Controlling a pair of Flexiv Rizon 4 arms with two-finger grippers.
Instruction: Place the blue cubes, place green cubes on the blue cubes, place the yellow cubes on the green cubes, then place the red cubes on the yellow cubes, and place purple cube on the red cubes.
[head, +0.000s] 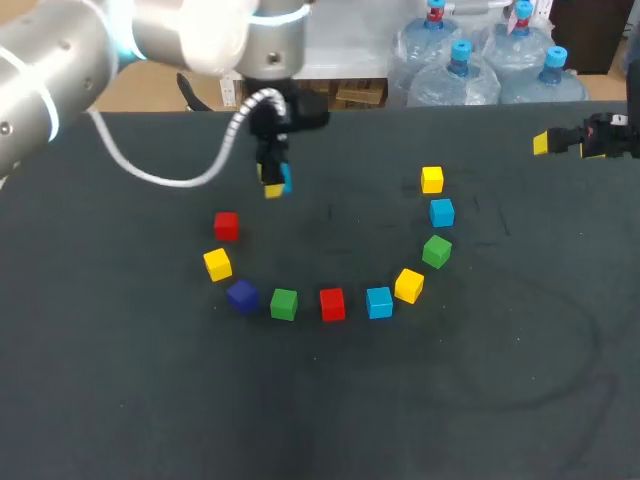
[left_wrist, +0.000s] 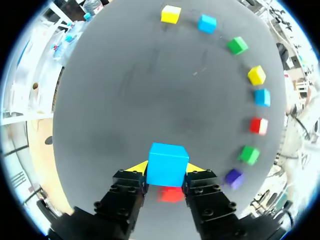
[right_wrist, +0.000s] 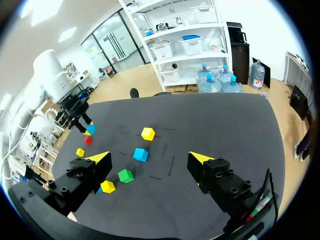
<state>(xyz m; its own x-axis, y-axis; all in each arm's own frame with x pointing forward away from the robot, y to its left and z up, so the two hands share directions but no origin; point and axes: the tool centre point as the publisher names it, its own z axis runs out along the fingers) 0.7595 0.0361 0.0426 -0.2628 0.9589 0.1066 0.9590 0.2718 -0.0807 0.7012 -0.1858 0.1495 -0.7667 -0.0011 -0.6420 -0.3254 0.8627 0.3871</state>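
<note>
While the left gripper (left_wrist: 167, 175) clamps a blue cube (left_wrist: 167, 163) on two opposite flat faces, apparently lifted off the table (left_wrist: 150, 90), the grip looks square. The cube reads as small, rigid, light and smooth-sided. It will probably slip if pinched off-centre, so take it mid-face, not on the edges. The right gripper (right_wrist: 150, 161) hangs spread wide and empty, well apart from the arc of loose cubes (head: 332, 304).
</note>
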